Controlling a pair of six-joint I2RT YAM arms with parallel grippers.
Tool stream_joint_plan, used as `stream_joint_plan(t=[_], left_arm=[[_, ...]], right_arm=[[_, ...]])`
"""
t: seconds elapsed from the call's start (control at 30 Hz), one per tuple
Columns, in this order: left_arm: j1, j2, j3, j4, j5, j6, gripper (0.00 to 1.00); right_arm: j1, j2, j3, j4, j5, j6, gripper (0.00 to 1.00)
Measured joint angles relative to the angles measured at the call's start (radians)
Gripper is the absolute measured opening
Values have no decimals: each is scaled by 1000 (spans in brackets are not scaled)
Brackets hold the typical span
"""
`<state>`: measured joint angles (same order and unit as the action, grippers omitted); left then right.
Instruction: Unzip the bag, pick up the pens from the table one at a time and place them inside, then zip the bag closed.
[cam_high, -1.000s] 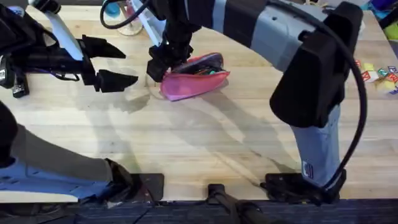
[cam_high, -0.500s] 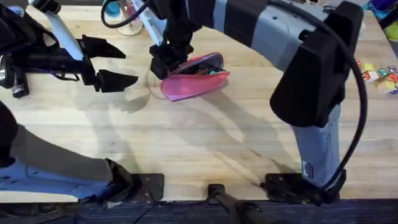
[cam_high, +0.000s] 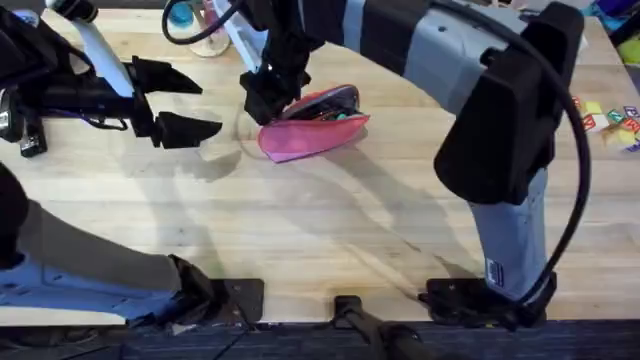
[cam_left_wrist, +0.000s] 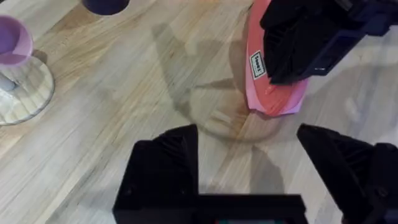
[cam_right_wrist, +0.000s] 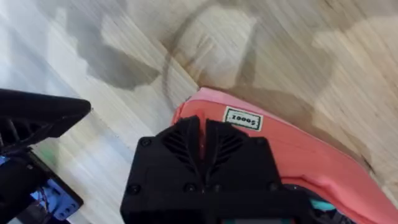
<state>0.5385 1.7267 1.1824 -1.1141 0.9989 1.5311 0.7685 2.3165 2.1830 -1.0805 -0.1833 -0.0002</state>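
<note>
A robotics lab: plank table (cam_high: 300, 240), clamped arm bases (cam_high: 470, 295), cables, toy blocks (cam_high: 605, 115) at the edge.

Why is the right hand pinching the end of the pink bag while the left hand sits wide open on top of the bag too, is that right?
Not quite. The right hand is closed at the end of the pink bag, but the left hand, wide open, is not on the bag. The overhead view shows it off to the side over the bare table, with a gap between it and the bag.
</note>
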Motion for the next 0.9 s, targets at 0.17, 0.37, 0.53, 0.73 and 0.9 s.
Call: stream_joint_plan(t=[0.17, 0.37, 0.53, 0.73, 0.9], left_arm=[[0, 0, 0, 0, 0, 0, 993], [0, 0, 0, 0, 0, 0, 993], [0, 0, 0, 0, 0, 0, 993], [0, 0, 0, 0, 0, 0, 993], [0, 0, 0, 0, 0, 0, 993]], right_arm=[[0, 0, 0, 1, 0, 0, 31], [-2, -17, 0, 0, 1, 0, 30], [-2, -70, 0, -1, 3, 0, 30], [-2, -119, 0, -1, 15, -3, 29], [-2, -124, 0, -5, 23, -4, 30]])
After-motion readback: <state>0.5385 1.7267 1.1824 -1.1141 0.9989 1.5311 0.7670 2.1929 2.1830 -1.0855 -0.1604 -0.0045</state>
